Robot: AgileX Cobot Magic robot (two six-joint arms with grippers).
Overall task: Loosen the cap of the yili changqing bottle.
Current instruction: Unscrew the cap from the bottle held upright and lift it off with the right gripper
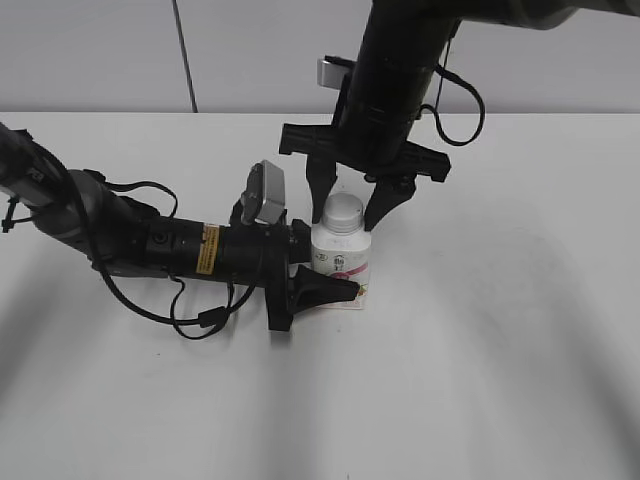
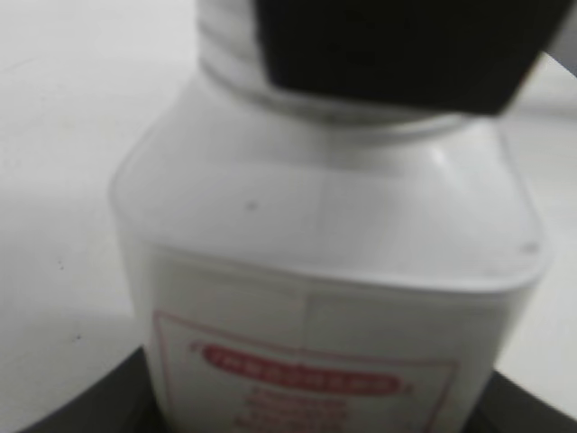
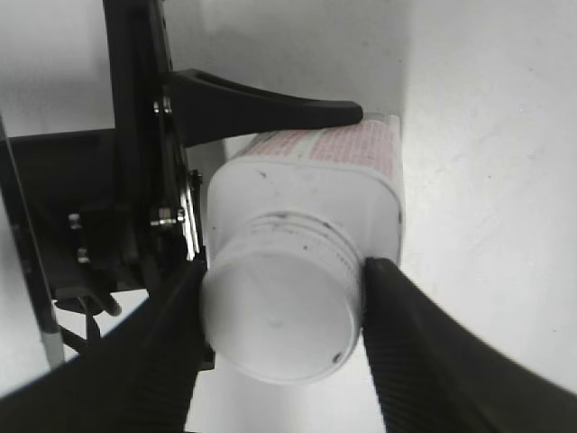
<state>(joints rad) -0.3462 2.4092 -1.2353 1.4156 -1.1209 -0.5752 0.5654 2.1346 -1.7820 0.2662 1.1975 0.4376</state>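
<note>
The yili changqing bottle (image 1: pixel 341 262) stands upright on the white table, white with a pink-red label. Its white cap (image 1: pixel 343 209) is on the neck. My left gripper (image 1: pixel 332 276) reaches in from the left, lying low, and is shut on the bottle's body. The bottle (image 2: pixel 325 262) fills the left wrist view, with my jaws (image 2: pixel 311 417) dark at the bottom corners. My right gripper (image 1: pixel 352 206) comes down from above. In the right wrist view its fingers (image 3: pixel 283 302) are open on both sides of the cap (image 3: pixel 278 327), just closing. The bottle's body (image 3: pixel 311 185) shows below the cap.
The white table (image 1: pixel 500 350) lies all round the bottle. The left arm (image 1: pixel 150 240) with its cables lies along the table on the left. The right arm (image 1: pixel 395 70) hangs over the back middle. A grey wall (image 1: pixel 250 50) stands behind.
</note>
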